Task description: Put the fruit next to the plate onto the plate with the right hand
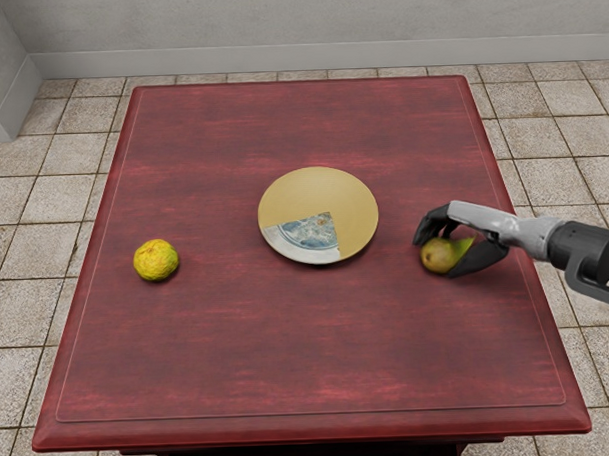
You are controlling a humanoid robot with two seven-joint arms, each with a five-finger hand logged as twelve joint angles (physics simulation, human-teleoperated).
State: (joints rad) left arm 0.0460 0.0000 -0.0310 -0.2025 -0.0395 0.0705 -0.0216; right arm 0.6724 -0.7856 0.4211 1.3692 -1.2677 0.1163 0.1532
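A tan round plate (324, 202) with a blue-grey wedge pattern near its front lies at the table's middle. To its right, a small yellow-green fruit (439, 254) with a reddish blush rests on the tabletop. My right hand (453, 245) comes in from the right edge, and its dark fingers (431, 224) curl over and around that fruit, with the thumb side below it. The fruit still looks to be resting on the table, a short gap from the plate's rim.
A bumpy yellow citrus fruit (157, 260) sits far left of the plate. The dark red table (289, 359) has a raised lip around its edge. Tiled floor surrounds it, and a grey wall runs behind.
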